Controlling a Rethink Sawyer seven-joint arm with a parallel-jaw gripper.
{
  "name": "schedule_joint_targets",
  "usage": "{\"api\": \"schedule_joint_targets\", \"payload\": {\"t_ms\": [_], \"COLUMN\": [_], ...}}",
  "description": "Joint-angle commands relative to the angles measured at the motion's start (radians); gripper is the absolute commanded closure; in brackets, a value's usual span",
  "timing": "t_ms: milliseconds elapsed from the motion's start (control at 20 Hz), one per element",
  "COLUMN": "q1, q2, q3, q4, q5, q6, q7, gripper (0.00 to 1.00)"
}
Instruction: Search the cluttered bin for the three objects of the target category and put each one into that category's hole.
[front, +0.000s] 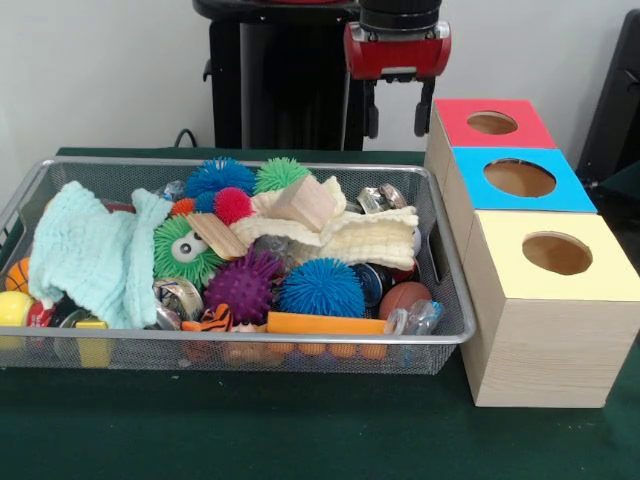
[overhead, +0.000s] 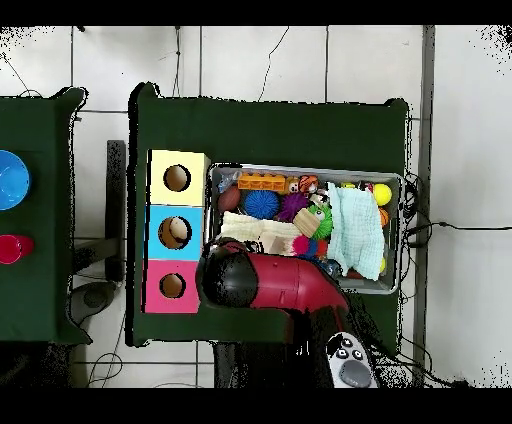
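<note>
The wire mesh bin (front: 250, 340) is full of toys; it also shows in the overhead view (overhead: 300, 168). An orange toy with black tiger stripes (front: 213, 318) lies at the bin's near edge, half buried, and shows in the overhead view (overhead: 308, 184). No pale yellow duck shows. The red-topped box's hole (front: 491, 123) is at the far end of the box row, and in the overhead view (overhead: 172, 286). My gripper (front: 397, 118) hangs open and empty above the bin's far right corner, beside the red-topped box. In the overhead view the arm (overhead: 285, 285) hides it.
The blue-topped box (front: 519, 178) and yellow-topped box (front: 557, 253) stand right of the bin. In the bin are a mint cloth (front: 95, 255), a green googly-eyed spiky ball (front: 185, 250), purple (front: 243, 287) and blue (front: 321, 288) spiky balls, and a wooden block (front: 303, 203).
</note>
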Motion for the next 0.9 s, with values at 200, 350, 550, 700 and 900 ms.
{"api": "schedule_joint_targets", "payload": {"t_ms": [200,350,550,700,900], "q1": [-0.115,-0.141,-0.168,-0.181,-0.186], "q2": [0.108,0.148,0.185,0.207,0.246], "q3": [0.157,0.175,0.199,0.215,0.236], "q4": [-0.174,-0.228,-0.274,-0.295,-0.332], "q5": [-0.046,-0.064,-0.082,-0.099,-0.116], "q6": [0.04,0.059,0.075,0.06,0.062], "q7": [-0.063,-0.091,-0.117,-0.112,-0.102], "gripper": [0.0,0.0,0.0,0.0,0.0]}}
